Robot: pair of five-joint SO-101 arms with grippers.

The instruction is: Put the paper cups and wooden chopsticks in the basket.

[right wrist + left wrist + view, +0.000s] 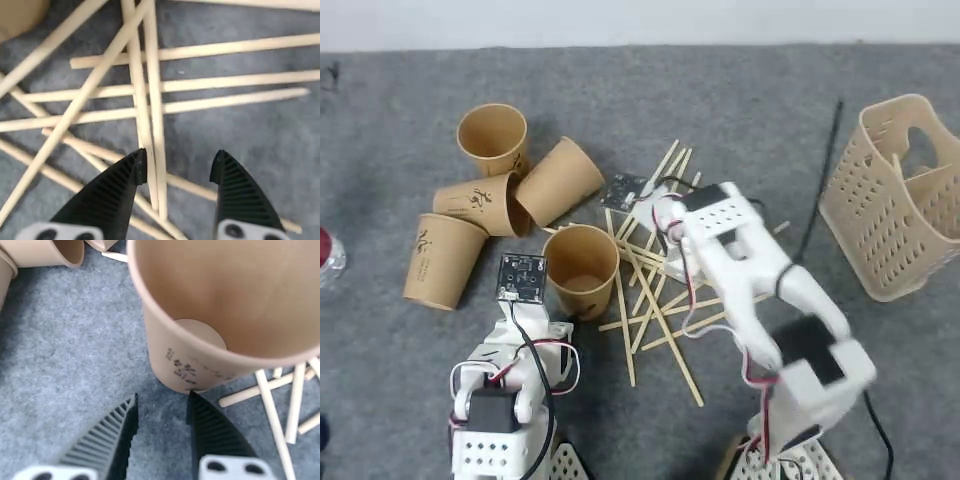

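R arm [750, 260] hangs over the wooden chopsticks [150, 100] heaped mid-table, jaws approx. half open, empty, two sticks lying lengthwise betw. them. L arm [510, 400] jaws, narrowly parted and empty, face an upright paper cup [190, 365] just ahead. Basket [895, 200] stands well apart, nearer R arm.

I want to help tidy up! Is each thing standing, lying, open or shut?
Front cup: upright, empty.
Back cup: upright.
Three other cups: lying on their sides.
Chopsticks: scattered, crossing each other.
Basket: upright.
Left gripper: open.
Right gripper: open.
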